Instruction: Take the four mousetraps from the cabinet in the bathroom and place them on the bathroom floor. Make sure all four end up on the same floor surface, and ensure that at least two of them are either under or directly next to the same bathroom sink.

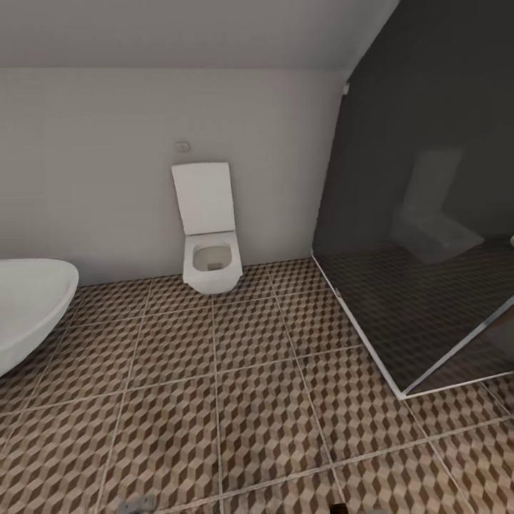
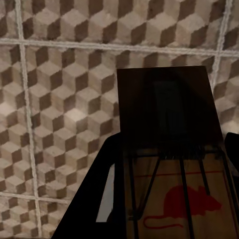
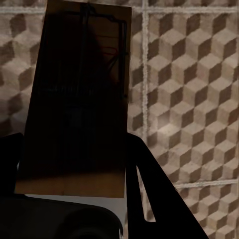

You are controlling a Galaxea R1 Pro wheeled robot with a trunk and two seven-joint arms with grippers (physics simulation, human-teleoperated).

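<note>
A mousetrap (image 2: 174,164) fills the left wrist view: a flat wooden plate with thin dark wires and a red mouse print. My left gripper (image 2: 174,139) is shut on it, with a black finger (image 2: 94,199) at its side, above the bathroom floor (image 2: 59,99). A second mousetrap (image 3: 79,99), dark and shadowed, is held the same way, my right gripper (image 3: 74,149) shut on it over the tiles. The cube-patterned bathroom floor (image 1: 250,414) spreads ahead in the head view. The cabinet and the sink are out of view.
A white wall-hung toilet (image 1: 209,257) with its lid up stands at the far wall. The rim of a white oval bathtub (image 1: 32,307) shows at the left. A dark glass shower enclosure (image 1: 428,285) with a pale frame takes the right side.
</note>
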